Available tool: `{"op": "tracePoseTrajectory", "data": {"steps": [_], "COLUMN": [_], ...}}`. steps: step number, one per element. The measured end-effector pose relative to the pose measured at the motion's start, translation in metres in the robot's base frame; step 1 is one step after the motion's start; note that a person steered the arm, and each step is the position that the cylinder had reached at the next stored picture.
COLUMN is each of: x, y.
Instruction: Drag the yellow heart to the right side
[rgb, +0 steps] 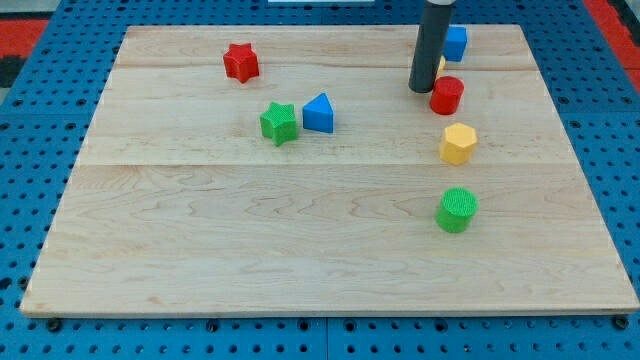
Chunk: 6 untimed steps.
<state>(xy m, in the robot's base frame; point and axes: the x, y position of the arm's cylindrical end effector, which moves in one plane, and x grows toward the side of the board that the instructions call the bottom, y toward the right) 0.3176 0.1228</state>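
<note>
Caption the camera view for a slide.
My tip rests beside a mostly hidden yellow block, between the blue block and red cylinder.

Upper right is crowded: my tip (420, 90) sits btwn a blue cube (456, 42), a red cylinder (447, 95) touching its right side, and a yellow block (440, 68) mostly hidden behind the rod. Below them, yellow hexagon (458, 143) and green cylinder (457, 209) line the right side w/ gaps btwn. Red star (241, 62), green star (279, 123) and blue triangle (318, 112) block upper left-centre. Bottom half of the wooden board (250, 250) is open.
</note>
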Motion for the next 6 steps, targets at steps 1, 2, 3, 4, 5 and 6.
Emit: {"op": "tracePoseTrajectory", "data": {"steps": [1, 2, 3, 4, 5, 6], "x": [0.0, -0.015, -0.03, -0.031, -0.031, -0.031], "y": [-0.044, -0.036, -0.028, -0.013, -0.011, 0.004]}}
